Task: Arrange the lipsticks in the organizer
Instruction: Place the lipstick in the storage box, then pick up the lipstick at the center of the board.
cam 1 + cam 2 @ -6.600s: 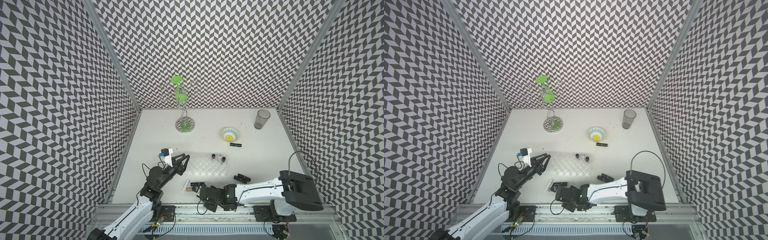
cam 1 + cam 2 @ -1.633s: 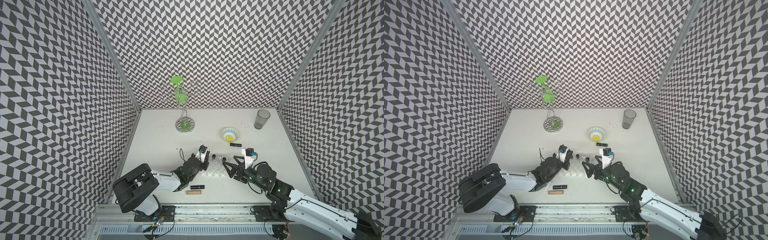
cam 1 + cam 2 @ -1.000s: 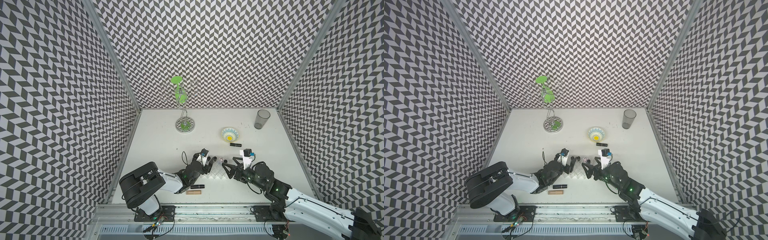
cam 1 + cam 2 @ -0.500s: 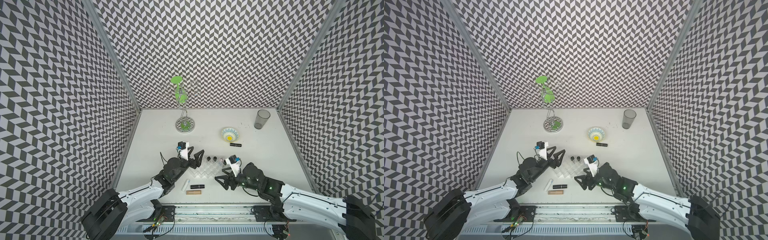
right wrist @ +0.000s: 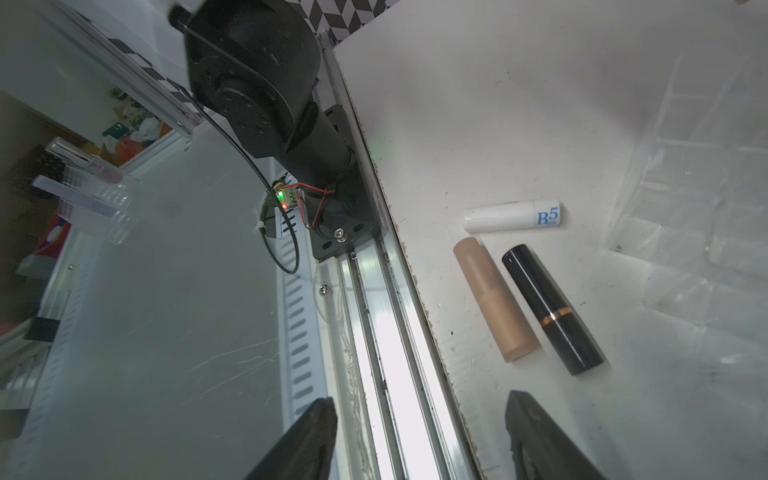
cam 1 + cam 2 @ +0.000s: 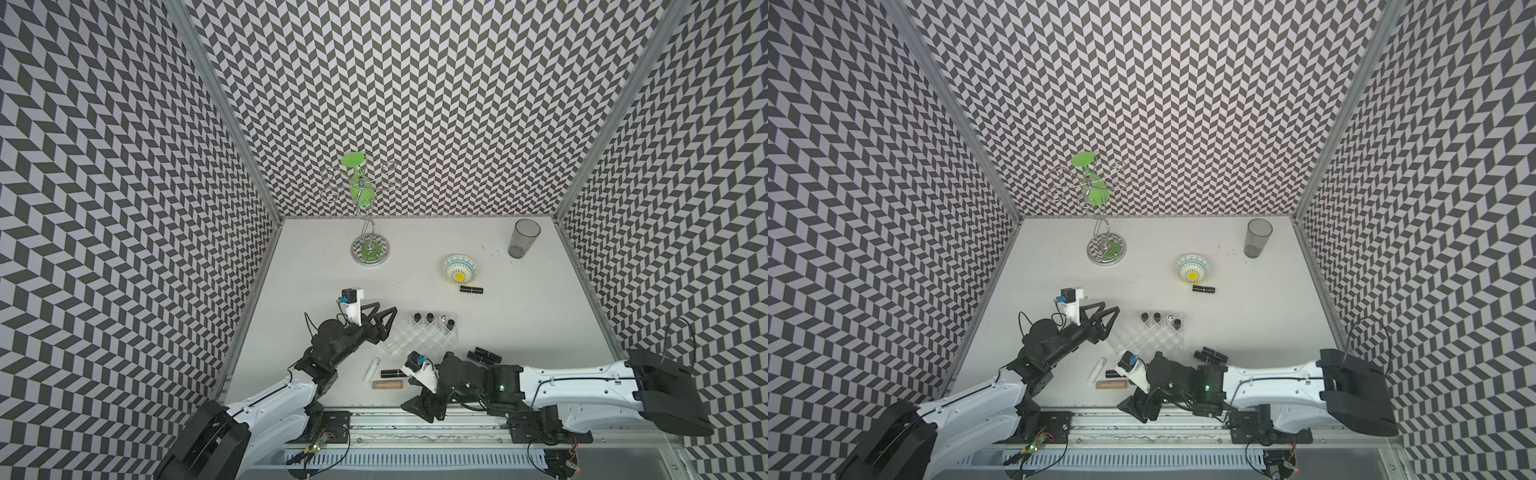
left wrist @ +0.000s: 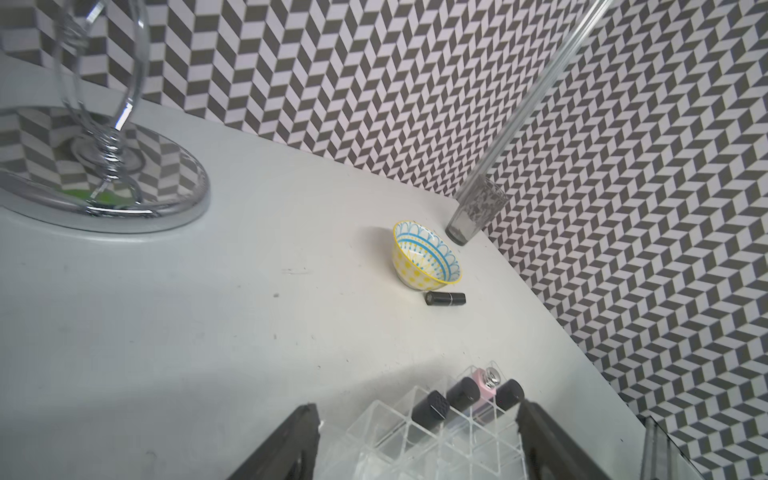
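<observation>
Swings right gripper (image 5: 417,399) away from organizer (image 6: 424,336) up to table (image 5: 519,104) front edge since half a second back; jaws apart, empty, straddling that edge. Keeps left gripper (image 7: 415,409) at organizer's end, jaws apart, empty. Finds beige tube (image 5: 494,299), black tube (image 5: 552,309), white tube (image 5: 513,215) lying flat just ahead. Risk: closing off-centre, knocking beige tube into black tube, rolling one off the edge.

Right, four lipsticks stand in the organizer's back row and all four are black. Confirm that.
Not all four. The back row of the organizer holds four lipsticks, but only three are black; the fourth is a pink lipstick with a silver top. The left wrist view shows it.
</observation>
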